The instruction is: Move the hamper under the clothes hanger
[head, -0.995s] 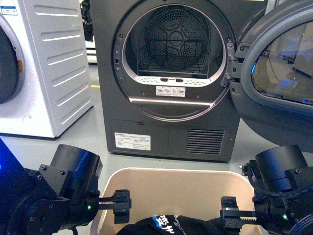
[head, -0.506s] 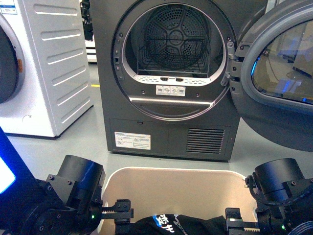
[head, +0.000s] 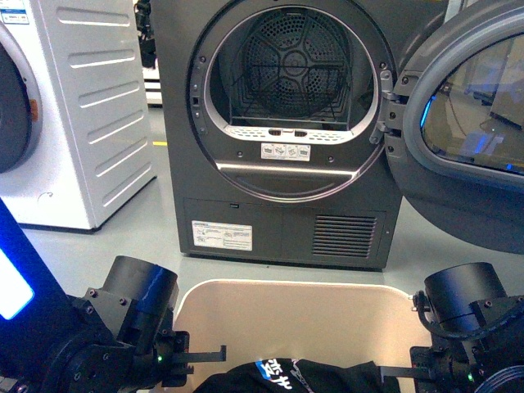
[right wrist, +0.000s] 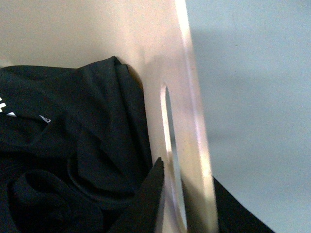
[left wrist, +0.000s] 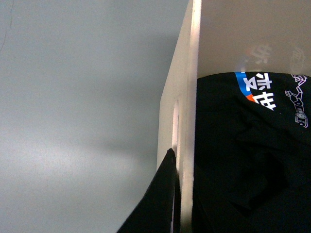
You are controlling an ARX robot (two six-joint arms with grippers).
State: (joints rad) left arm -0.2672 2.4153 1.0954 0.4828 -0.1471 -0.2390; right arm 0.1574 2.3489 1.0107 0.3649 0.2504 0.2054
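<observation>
Hamper (head: 288,318) rim near dryer (head: 286,233) base

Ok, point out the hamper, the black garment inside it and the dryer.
hamper (head: 295,323), front view, bare back inner wall.
black garment (left wrist: 243,160), left wrist view, middle of the folded fabric.
dryer (head: 278,233), front view, lower front panel.

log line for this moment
phase: gripping hamper | left gripper: jaws at handle slot, grip unclear | right gripper: jaws clamped on wall by slot | load: black clothes
</observation>
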